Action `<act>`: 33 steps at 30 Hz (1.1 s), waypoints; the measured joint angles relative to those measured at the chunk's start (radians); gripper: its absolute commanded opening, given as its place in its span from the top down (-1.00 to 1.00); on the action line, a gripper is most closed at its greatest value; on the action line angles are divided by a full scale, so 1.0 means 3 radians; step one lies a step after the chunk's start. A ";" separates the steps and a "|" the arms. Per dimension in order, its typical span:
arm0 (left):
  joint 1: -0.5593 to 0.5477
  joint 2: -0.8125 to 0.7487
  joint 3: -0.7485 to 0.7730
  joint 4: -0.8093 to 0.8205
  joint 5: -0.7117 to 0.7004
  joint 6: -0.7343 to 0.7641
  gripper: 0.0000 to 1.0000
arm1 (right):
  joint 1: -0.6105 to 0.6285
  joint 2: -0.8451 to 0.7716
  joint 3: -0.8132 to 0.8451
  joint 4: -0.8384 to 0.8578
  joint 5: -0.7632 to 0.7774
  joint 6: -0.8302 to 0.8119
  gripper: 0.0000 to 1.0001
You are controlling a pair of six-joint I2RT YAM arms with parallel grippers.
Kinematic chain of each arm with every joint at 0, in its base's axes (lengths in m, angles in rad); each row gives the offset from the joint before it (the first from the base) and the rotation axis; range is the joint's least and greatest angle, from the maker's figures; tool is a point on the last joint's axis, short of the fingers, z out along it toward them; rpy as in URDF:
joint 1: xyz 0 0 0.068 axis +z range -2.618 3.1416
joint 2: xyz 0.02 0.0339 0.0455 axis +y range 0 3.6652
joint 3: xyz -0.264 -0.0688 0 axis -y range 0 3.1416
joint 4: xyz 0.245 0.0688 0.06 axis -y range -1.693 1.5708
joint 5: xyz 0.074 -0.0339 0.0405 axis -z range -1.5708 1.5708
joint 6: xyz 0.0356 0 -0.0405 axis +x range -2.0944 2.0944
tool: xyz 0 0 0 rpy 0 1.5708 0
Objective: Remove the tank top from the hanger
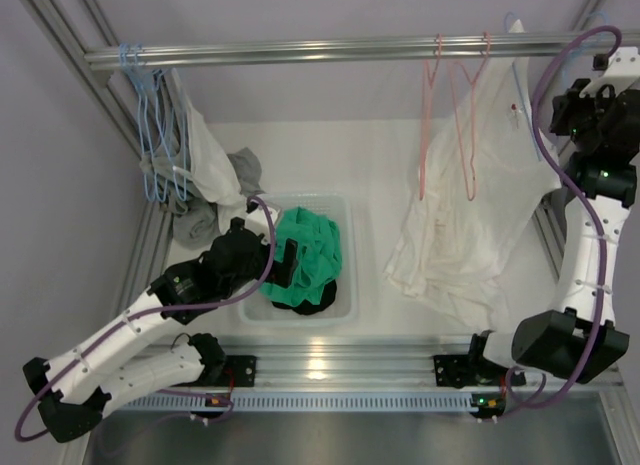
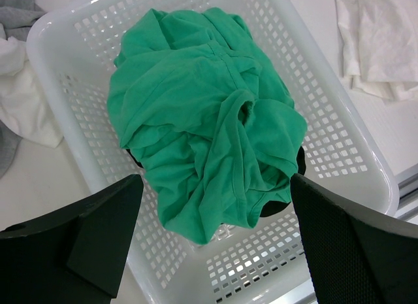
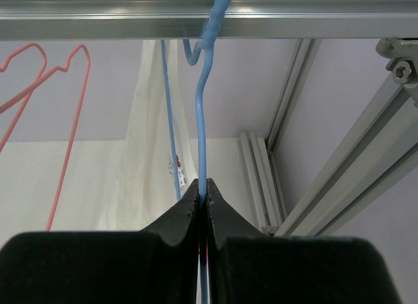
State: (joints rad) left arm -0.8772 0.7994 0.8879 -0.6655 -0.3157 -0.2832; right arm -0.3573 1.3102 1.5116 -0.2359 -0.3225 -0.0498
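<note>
**Holding the Hanger Wire: Arm and Garment Status**

1. Right arm. The right gripper (image 3: 202,198) is raised to the upper right, just below the aluminium rail (image 1: 300,51). Its fingers are pinched fully together on the side wire of the blue hanger (image 3: 199,140), whose hook sits over the rail directly above.

2. Task item. The white tank top (image 1: 470,225) is on the blue hanger. One strap runs along the hanger wire near the rail. The body of the garment drapes down and to the left, and its lower part is spread on the white table surface, right of the basket.

3. Left arm. The left gripper (image 2: 214,186) is positioned above the white mesh basket (image 2: 339,121), fingers spread wide and holding nothing. A crumpled green garment (image 2: 202,121) lies in the basket between the two fingers, on top of a dark garment (image 2: 300,163) of which only an edge shows.

4. Surroundings. Two empty pink hangers (image 1: 465,115) hang on the rail just left of the tank top. Several blue hangers (image 1: 150,135) hang at the far left end of the rail, with white and grey clothes (image 1: 210,155) bunched beside them.
</note>
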 measured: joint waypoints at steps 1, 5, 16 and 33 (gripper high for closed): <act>0.0006 0.0009 0.0000 0.0001 0.0000 0.0001 -0.98 | 0.0000 -0.0011 0.0000 -0.0001 0.0004 -0.0005 1.00; 0.0043 0.0047 0.0000 0.0001 0.0001 0.0008 -0.98 | 0.0001 -0.0182 -0.0086 0.0033 0.0046 -0.0042 1.00; 0.0108 0.0079 0.0000 0.0001 0.0043 0.0009 -0.98 | 0.0003 -0.0835 -0.0328 0.0114 0.0154 -0.0029 1.00; 0.0113 0.0243 0.0490 0.0128 0.0491 -0.0074 -0.98 | 0.0004 -0.2187 -0.0730 -0.0902 0.0187 0.0266 1.00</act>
State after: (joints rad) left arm -0.8433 0.8722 1.0348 -0.6270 -0.1684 -0.3054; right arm -0.3561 0.6540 1.2926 -0.5064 -0.2665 0.0299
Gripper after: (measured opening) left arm 0.990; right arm 0.003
